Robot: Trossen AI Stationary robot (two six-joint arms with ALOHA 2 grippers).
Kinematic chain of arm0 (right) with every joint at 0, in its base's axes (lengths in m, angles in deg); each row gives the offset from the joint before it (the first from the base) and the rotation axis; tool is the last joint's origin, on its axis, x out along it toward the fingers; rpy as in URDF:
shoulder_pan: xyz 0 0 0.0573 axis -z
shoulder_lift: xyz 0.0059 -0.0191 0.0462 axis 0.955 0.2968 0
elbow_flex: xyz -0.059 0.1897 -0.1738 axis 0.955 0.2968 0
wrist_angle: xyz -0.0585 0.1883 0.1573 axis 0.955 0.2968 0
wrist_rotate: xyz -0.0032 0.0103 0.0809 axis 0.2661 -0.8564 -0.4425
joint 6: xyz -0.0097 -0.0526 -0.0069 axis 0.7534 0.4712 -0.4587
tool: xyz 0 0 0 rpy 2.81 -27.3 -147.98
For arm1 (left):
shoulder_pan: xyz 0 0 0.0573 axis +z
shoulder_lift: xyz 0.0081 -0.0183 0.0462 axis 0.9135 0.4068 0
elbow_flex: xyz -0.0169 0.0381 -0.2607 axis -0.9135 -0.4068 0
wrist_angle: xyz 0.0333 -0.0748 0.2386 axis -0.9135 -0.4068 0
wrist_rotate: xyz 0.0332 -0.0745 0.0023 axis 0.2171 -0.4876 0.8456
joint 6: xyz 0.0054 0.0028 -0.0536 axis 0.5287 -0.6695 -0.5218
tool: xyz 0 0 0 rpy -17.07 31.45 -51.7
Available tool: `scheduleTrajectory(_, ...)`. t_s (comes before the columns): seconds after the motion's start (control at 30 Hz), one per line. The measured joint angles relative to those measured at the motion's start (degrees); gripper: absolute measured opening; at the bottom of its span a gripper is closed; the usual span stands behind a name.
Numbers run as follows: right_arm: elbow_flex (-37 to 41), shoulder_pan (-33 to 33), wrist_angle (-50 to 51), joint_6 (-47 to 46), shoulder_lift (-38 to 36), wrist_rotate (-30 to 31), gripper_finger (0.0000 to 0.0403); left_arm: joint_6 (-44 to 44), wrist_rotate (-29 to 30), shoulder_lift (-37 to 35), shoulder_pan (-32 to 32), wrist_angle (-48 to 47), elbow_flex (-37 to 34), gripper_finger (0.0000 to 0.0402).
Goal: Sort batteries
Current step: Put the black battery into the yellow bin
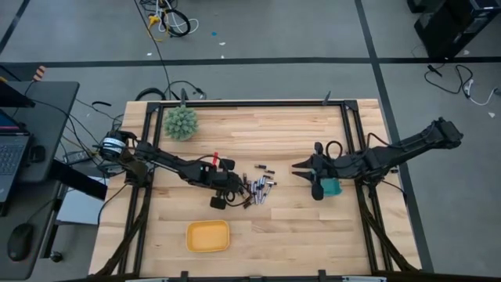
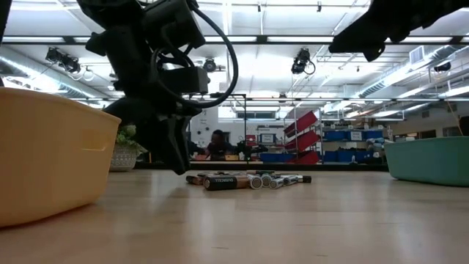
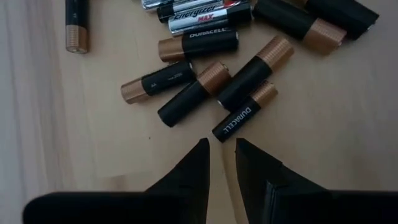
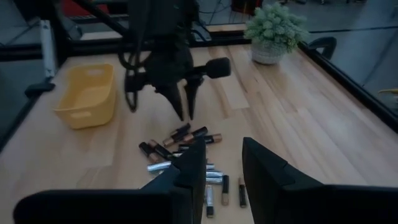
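The left gripper (image 3: 221,155) points down at a slant — fingers slightly apart, empty — with the batteries (image 3: 231,81) just ahead of its tips.

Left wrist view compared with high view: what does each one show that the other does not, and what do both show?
Only the left wrist view shows the printed labels on the small black-and-copper cylindrical batteries and the narrow gap between the left gripper fingertips.

Only the high view shows the yellow plastic tray, the teal bin, the spiky green ball and the right gripper.

Both show the battery pile on the light wooden table.
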Motion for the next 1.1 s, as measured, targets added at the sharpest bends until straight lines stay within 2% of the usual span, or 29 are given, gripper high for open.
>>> scheduleTrajectory(0.17, 0.0, 0.4, 0.0, 0.0, 3.2, 4.5, 0.009, -1.6, 0.0, 0.0, 0.0, -0.7, 0.0, 0.0076)
scheduleTrajectory(0.53, 0.0, 2.1, -5.1, 0.3, 9.6, 4.6, 0.009, -4.3, 0.2, 0.0, 0.0, -5.0, 0.0, 0.0076)
scheduleTrajectory(0.73, 0.0, 2.2, -7.2, 1.3, 11.4, 4.3, 0.009, 2.9, 0.3, 0.0, 0.0, 2.7, 0.0, 0.0076)
scheduleTrajectory(0.83, 0.0, 2.1, -7.3, 1.0, 11.5, 4.2, 0.0091, 5.8, 0.4, 0.0, 0.1, 3.1, 0.0, 0.0076)
scheduleTrajectory(1.1, 0.0, 2.0, -7.3, 0.2, 11.5, 4.2, 0.0091, 6.5, -0.5, 0.0, 0.2, 1.8, -0.2, 0.0076)
